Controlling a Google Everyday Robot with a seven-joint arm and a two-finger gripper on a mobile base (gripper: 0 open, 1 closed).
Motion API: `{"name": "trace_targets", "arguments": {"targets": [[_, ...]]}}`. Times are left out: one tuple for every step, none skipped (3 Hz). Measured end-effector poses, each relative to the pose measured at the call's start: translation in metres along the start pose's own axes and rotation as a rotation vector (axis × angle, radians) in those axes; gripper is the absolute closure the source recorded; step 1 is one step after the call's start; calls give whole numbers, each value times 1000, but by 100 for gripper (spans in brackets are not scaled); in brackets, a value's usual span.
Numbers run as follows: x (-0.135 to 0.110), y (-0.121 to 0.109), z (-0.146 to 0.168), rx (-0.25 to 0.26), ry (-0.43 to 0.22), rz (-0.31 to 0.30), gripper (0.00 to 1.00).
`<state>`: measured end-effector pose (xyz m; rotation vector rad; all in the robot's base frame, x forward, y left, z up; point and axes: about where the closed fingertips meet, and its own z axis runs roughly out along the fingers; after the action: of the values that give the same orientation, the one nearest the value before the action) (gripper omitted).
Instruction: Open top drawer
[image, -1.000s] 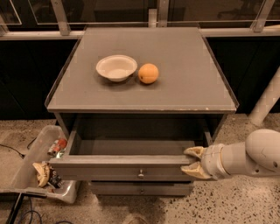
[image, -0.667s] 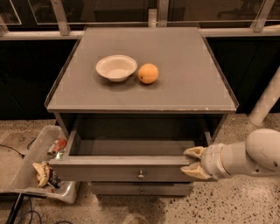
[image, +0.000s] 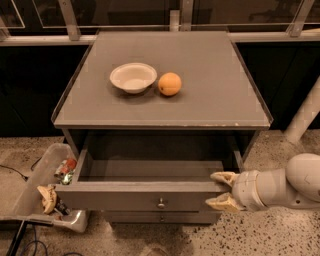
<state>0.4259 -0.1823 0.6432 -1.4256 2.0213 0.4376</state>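
The top drawer (image: 125, 199) of the grey cabinet is pulled out toward me, showing a plain grey inside that holds nothing I can see. Its flat front has a small round metal knob (image: 161, 203) at the centre. My gripper (image: 220, 190) comes in from the right on a white arm. It sits at the drawer front's right end, one tan finger (image: 223, 177) over the top edge and the other finger (image: 219, 202) lower against the front. A narrower drawer front (image: 161, 217) shows just below, closed.
On the cabinet top (image: 210, 75) stand a white bowl (image: 133, 76) and an orange (image: 170, 83). A clear bin of trash (image: 47, 190) sits on the floor at the left. A white post (image: 305, 115) stands at the right. A railing runs along the back.
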Motion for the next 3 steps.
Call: {"name": "trace_targets", "arguments": {"targets": [[-3, -1, -2, -1, -1, 0, 84], [-6, 2, -5, -9, -4, 2, 100], [-11, 28, -7, -45, -26, -6, 100]]}}
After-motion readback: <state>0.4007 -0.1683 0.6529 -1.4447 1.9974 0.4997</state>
